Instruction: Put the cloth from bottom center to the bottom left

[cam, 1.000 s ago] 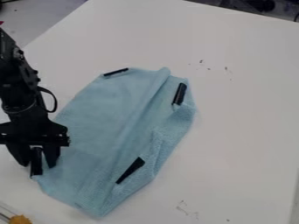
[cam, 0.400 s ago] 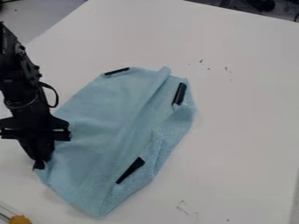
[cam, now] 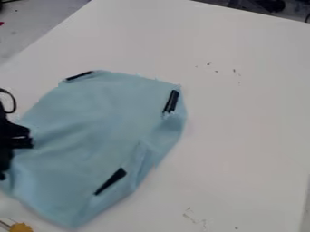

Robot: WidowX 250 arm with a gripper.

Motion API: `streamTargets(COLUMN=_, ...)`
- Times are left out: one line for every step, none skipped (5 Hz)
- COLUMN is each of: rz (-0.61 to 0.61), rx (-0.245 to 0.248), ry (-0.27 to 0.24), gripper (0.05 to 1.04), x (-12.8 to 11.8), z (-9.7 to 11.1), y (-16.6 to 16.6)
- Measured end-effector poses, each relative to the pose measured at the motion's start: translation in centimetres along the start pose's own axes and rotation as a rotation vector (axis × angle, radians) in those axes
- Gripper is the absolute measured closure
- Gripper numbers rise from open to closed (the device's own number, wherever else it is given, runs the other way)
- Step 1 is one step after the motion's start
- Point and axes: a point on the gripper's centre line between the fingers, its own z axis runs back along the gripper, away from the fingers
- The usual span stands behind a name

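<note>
Overall, the table [cam: 242, 136] forms the white work surface, with its far left edge running diagonally from the top of the view down to the left. The light blue cloth [cam: 91, 122] lies spread, with shallow folds, over the left and lower left part of the table. Its long axis slants from upper right to lower left; the lower end tapers near the bottom edge of the view. The black gripper [cam: 3, 175] is located at the left edge of the view, partly cut off, over the cloth's left side. Its jaws are closed on the left corner of the cloth. Three black strips are positioned on the cloth: upper left strip [cam: 79, 76], right strip [cam: 171, 102], lower strip [cam: 110, 181]. An orange-yellow piece [cam: 21, 227] sits at the bottom left, just beside the cloth. Small dark marks [cam: 209, 64] dot the table at upper right.
</note>
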Motion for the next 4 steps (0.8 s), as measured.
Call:
streamTargets(rz=0.004, rx=-0.009, ry=-0.016, gripper=0.993, x=0.3, z=-0.3, y=1.2)
streamTargets(rz=-0.053, rx=-0.032, ry=0.002, gripper=0.824, x=1.0, z=-1.4, y=1.1)
streamTargets(rz=-0.091, rx=-0.029, ry=-0.007, gripper=0.55, x=2.1, z=-1.7, y=1.5)
streamTargets(rz=-0.103, rx=-0.018, ry=-0.009, gripper=0.259, x=2.4, z=-1.6, y=1.6)
